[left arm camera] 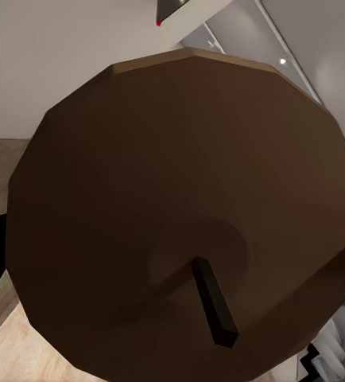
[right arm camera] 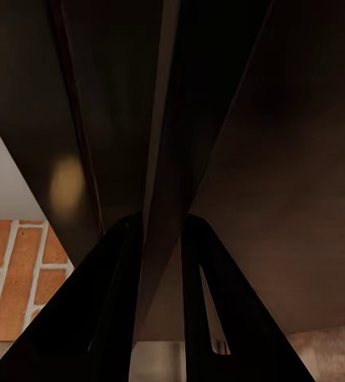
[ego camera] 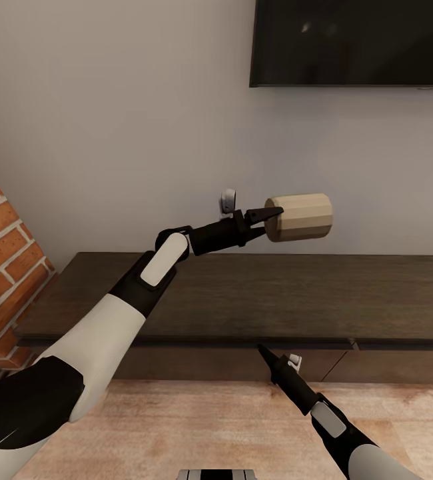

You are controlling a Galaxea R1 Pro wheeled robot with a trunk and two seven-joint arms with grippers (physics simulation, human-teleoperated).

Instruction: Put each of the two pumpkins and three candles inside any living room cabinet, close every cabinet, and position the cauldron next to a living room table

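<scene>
The long, low, dark brown cabinet runs along a pale grey wall, its flat top bare and its plain front panels meeting the light wood-plank floor. Above the cabinet, toward its far right end, the lower part of a dark television screen hangs on the wall. Beside the cabinet's left end stands a red brick column with pale mortar lines.

Above the cabinet top, roughly over its middle, the left pincer is clenched on a stubby candle, cream to tan in colour and faceted, held on its side in the air and clear of the cabinet's surface. In the left wrist view the candle's round brown end face sits close up, with a short dark wick sticking out of a shallow dip.

In front of the cabinet, low against its front panels, the right pincer points up at the edge under the top. In the right wrist view its two dark fingers grip the thin edge of a dark panel of the cabinet between them.
</scene>
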